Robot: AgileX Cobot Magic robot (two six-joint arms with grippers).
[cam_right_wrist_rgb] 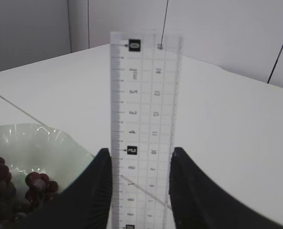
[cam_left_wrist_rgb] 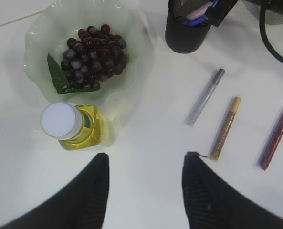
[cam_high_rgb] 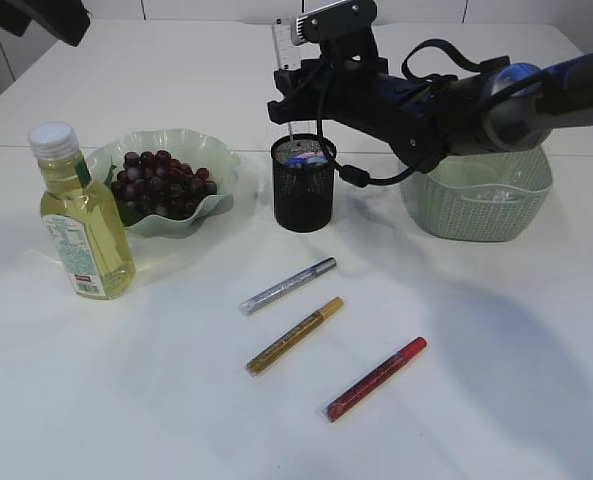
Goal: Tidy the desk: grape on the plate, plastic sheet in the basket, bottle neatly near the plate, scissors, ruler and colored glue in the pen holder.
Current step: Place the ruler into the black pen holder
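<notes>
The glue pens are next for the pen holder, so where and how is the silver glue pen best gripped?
Grip the silver glue pen at mid-barrel, coming straight down from above with the jaws across its width. It lies flat on the table, slanted, cap end toward the pen holder, apart from the gold glue pen, so there looks to be room for fingers on both sides.

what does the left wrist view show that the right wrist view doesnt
Only the left wrist view shows the bottle, the black pen holder, and the three glue pens lying on the table: silver, gold and red. It also shows the open left gripper holding nothing.

Only the right wrist view shows the clear ruler upright between the right gripper's fingers, and the wall behind.

Both show the green plate with the grapes on it, and the white table.
</notes>
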